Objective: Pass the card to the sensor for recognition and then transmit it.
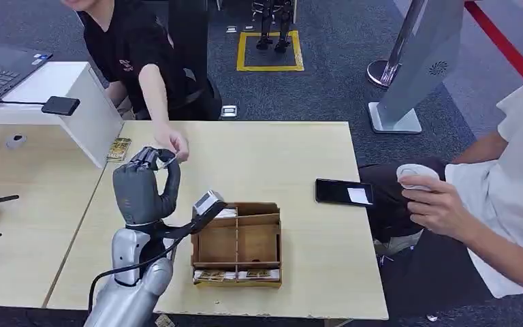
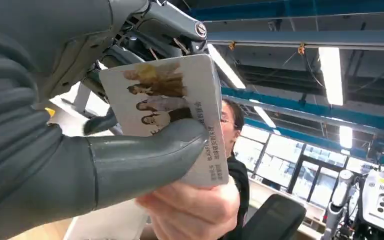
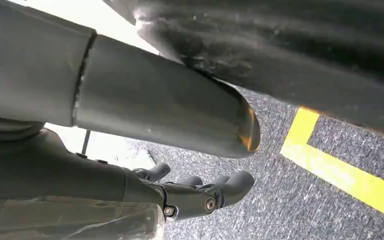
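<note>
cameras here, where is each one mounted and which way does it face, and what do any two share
Head view: high on the robot, looking forward and down at the table; the left hand rises from below, holding a card at a person's hand.
Left wrist view: behind the left hand, facing up toward the ceiling lights; thumb pressed on the card, the person's hand beneath it.
Right wrist view: behind the right hand, looking down at grey carpet and a yellow floor line.
Shared: head and left wrist views both show the card handover.

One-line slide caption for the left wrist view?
Left hand pinches a printed card while a person's hand grips its lower edge.
</note>
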`<state>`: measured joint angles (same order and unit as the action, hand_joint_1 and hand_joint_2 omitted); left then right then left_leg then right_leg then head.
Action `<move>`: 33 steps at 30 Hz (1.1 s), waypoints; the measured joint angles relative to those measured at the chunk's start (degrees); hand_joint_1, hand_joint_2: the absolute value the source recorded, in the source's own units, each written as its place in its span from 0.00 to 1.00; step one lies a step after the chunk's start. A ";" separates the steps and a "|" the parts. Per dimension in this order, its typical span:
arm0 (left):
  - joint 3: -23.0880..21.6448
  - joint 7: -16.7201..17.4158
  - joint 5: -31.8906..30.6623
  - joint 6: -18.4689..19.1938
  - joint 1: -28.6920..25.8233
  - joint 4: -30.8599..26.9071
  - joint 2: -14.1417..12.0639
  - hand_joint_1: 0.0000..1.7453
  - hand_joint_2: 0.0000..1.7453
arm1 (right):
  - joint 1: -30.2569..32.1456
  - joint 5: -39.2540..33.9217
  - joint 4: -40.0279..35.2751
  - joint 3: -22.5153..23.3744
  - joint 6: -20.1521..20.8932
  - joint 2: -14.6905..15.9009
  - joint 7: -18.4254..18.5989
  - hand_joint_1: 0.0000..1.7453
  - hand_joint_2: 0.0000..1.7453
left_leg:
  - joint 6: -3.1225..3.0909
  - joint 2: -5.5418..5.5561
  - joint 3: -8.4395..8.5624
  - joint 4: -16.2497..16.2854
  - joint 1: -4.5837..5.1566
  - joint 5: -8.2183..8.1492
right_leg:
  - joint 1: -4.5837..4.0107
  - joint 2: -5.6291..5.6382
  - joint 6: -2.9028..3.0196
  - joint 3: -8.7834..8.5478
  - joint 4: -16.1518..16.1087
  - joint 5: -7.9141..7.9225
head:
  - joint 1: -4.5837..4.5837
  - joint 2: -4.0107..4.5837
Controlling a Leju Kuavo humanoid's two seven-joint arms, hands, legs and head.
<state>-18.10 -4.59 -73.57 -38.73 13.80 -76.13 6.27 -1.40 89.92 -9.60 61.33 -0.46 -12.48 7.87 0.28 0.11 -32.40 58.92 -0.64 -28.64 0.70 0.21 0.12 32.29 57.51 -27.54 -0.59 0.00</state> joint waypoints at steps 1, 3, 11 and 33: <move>0.00 0.00 0.00 0.00 -0.16 0.00 -0.02 1.00 1.00 | 0.01 0.00 0.00 0.00 0.00 0.00 -0.02 0.00 0.00 | 0.00 0.00 0.00 0.00 0.00 0.00 | 0.00 0.00 0.00 0.00 0.00 0.00 | -0.02 0.00; 0.00 0.00 0.00 0.00 -0.45 0.00 -0.02 1.00 1.00 | 0.04 -0.02 0.02 0.00 -0.04 0.02 -0.09 0.00 0.00 | 0.00 0.00 0.00 0.00 0.00 0.00 | 0.00 0.00 0.00 0.00 0.00 0.00 | 0.00 0.00; -0.02 -0.85 -1.09 -0.02 -2.17 -1.31 0.00 1.00 1.00 | 0.12 -0.44 0.11 0.00 -0.18 0.04 -0.24 0.00 0.00 | 0.00 -0.01 0.01 0.00 0.00 0.00 | 0.00 0.01 0.00 0.00 0.00 0.00 | 0.00 0.00; -11.95 1.16 11.50 1.13 -14.84 -8.90 -6.38 1.00 1.00 | 0.91 -3.32 0.24 0.57 -0.74 0.04 -1.49 0.00 0.00 | -0.02 -0.02 0.01 0.00 0.00 -0.02 | 0.00 0.01 0.00 0.02 0.00 -0.01 | -0.02 0.00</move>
<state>-30.05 -3.43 -62.07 -37.60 -1.04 -85.02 -0.11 -0.49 86.60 -9.35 61.90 -1.20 -12.44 6.38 0.26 0.09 -32.39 58.92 -0.64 -28.66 0.70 0.22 0.12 32.31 57.51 -27.56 -0.61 0.00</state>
